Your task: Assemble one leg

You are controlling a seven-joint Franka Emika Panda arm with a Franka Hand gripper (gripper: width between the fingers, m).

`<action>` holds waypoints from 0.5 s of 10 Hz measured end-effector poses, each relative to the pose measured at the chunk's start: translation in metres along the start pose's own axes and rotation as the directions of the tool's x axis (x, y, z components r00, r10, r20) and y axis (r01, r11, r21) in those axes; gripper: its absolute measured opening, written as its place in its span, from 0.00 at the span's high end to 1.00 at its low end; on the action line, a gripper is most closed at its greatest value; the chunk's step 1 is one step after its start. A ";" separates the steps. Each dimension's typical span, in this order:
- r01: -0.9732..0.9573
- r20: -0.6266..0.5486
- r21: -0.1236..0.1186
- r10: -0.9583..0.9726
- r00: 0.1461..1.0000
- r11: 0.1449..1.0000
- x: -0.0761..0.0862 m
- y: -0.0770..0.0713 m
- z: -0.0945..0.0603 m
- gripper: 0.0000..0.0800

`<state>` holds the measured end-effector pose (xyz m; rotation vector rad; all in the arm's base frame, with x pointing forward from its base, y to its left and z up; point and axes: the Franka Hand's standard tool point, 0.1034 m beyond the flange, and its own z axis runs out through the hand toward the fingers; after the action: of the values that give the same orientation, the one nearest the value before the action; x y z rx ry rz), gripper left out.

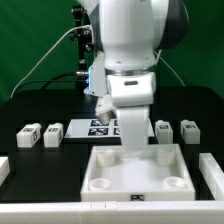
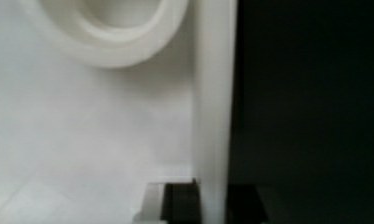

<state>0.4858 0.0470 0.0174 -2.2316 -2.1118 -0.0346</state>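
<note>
The hand [image 1: 133,140] hangs low over the far rim of the panel [image 1: 100,160]. The fingertips are almost shut, with the panel's rim pinched between them. In the wrist view the panel's flat white face fills most of the frame at very close range. One round socket [image 2: 113,35] lies off to the side of the fingers, and the panel's edge runs straight past it to the black table [image 2: 308,100].

The closest leg [image 1: 163,128] stands on the table just beside the hand, on the exterior view's right, with another leg [image 1: 188,130] beyond it. Two further legs [image 1: 53,133] sit well apart from the hand on the opposite side. The marker board [image 1: 100,128] lies behind the hand.

Judging from this, no leg is seated in a socket yet. The risk is the hand's low height. A sideways move toward the closest leg without first letting go and lifting could drag the panel. It could also knock that small block over, and a toppled leg would be awkward to pinch squarely.
</note>
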 end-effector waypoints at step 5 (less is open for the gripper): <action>0.006 -0.004 0.029 -0.006 1.000 1.000 0.012 0.009 0.001 0.93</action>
<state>0.4954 0.0589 0.0172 -2.2073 -2.1035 -0.0077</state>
